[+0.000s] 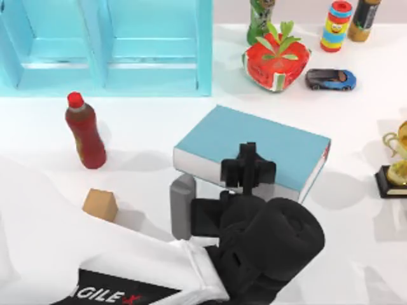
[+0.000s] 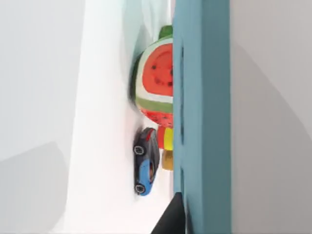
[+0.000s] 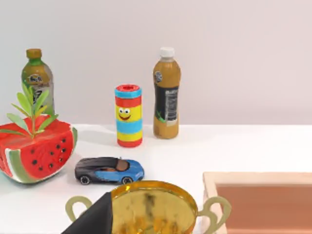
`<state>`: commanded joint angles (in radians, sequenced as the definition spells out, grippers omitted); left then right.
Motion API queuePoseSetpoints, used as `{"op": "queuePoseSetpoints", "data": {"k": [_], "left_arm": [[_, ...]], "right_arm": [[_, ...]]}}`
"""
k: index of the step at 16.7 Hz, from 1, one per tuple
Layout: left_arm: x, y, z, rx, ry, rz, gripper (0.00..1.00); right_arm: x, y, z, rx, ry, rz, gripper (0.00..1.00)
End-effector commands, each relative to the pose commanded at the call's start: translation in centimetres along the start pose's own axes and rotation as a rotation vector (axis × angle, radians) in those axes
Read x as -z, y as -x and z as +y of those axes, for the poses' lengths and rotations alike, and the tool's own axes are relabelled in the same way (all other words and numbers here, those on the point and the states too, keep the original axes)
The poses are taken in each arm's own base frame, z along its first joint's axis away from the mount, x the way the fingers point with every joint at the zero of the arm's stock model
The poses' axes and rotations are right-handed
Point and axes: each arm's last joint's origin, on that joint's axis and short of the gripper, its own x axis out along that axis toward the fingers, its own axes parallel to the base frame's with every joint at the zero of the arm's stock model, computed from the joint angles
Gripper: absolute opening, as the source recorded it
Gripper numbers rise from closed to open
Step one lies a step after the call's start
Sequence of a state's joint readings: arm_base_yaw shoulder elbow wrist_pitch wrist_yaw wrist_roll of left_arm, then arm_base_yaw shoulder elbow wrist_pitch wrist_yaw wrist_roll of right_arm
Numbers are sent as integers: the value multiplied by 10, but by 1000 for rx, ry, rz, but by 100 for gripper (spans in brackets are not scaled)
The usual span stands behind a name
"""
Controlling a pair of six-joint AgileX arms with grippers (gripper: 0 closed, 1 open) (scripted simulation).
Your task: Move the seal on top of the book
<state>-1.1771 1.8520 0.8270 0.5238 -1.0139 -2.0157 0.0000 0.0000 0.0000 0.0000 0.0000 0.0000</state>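
The book (image 1: 254, 136) lies flat in the middle of the table, with a light teal cover and white page edges. My left arm reaches in from the lower left. Its black gripper (image 1: 248, 159) hangs over the book's front edge. In the left wrist view the teal book (image 2: 202, 97) stands as a close band beside the dark tip of the left gripper (image 2: 170, 219). The seal is hidden. My right gripper (image 3: 95, 219) is parked near a gold trophy (image 3: 151, 209).
A turquoise shelf unit (image 1: 108, 44) fills the back left. A red bottle (image 1: 84, 130) and a tan box (image 1: 100, 204) stand left of the book. A watermelon planter (image 1: 275, 60), toy car (image 1: 331, 79), striped can (image 1: 337, 25) and bottles line the back right. A wooden tray (image 3: 258, 200) sits beside the trophy (image 1: 395, 159).
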Motion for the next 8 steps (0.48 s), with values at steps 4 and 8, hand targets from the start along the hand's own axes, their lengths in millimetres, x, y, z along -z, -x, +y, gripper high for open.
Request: {"op": "queuePoseSetpoints", "data": {"k": [4, 8], "left_arm": [[-1, 0, 1, -4, -5, -1, 0], [0, 5, 1, 0, 0, 0, 0]], "right_arm": [[0, 0, 0, 0, 0, 0, 100], [0, 0, 0, 0, 0, 0, 100]]}}
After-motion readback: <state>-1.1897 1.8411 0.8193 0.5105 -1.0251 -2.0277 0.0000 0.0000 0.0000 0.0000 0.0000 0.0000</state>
